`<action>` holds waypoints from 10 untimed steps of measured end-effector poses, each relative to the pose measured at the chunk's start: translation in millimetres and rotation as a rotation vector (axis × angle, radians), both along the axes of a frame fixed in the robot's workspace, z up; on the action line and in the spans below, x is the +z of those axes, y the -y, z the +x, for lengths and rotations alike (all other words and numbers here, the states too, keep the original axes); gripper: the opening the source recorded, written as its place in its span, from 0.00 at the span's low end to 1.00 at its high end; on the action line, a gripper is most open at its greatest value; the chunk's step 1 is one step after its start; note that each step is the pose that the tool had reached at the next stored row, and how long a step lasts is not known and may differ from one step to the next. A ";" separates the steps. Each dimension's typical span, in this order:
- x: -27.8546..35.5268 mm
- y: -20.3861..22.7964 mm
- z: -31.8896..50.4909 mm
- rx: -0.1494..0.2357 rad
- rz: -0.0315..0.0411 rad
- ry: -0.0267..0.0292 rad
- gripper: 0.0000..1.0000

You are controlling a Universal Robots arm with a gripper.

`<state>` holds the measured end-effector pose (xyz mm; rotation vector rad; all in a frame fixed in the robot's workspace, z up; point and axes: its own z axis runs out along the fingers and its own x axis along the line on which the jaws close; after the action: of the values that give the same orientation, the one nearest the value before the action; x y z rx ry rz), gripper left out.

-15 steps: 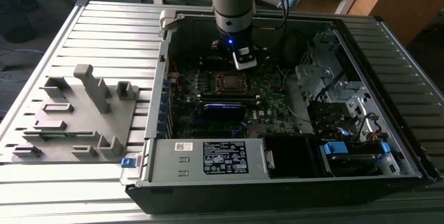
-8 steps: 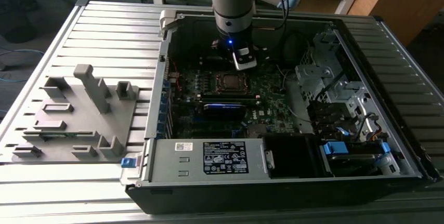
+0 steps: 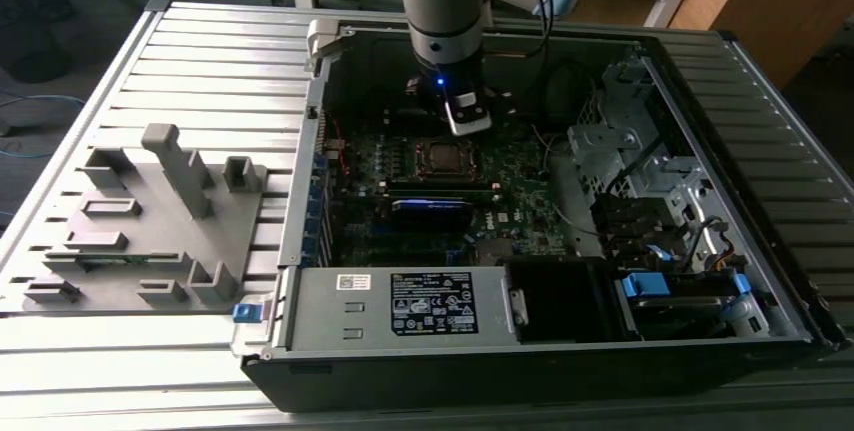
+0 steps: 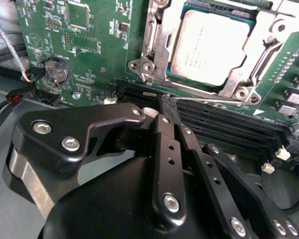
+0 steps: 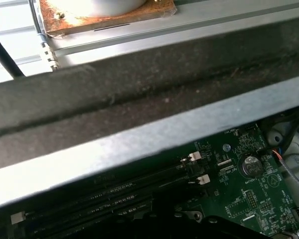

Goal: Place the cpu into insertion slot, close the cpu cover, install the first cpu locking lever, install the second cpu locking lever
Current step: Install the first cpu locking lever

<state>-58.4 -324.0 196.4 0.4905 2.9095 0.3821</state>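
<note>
Exterior view: arm [image 3: 447,11] vertical over case [image 3: 302,221]; second wrist view: claw [image 4: 164,103] pinched narrow at locking lever [image 4: 209,99] beside cpu [image 4: 209,45]

A grey fixture block [image 3: 158,251] lies beside the open computer case [image 3: 534,379].

Silvery cpu [image 4: 214,47], green motherboard [image 4: 97,20], possibly blue card [image 3: 430,205]

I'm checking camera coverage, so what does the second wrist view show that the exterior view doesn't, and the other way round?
Second wrist view: the cpu framed by the cpu cover, a thin metal lever alongside it, a coin battery. Exterior view: the arm, the grey fixture tray, the power supply. Both: the end effector, the insertion slot, the green motherboard.
</note>
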 end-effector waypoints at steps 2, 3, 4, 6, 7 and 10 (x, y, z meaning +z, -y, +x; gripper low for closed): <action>-0.5 0.0 -0.7 0.000 0.0016 0.0048 0.10; -0.8 0.0 -1.0 0.000 0.0023 0.0078 0.10; -1.1 0.0 -1.1 0.000 0.0030 0.0111 0.10; -1.8 0.1 -1.5 0.000 0.0040 0.0185 0.10; -2.0 0.1 -1.6 0.000 0.0046 0.0209 0.10; -2.0 0.1 -1.6 0.000 0.0046 0.0213 0.10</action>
<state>-60.0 -324.1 194.4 0.4835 2.8889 0.3918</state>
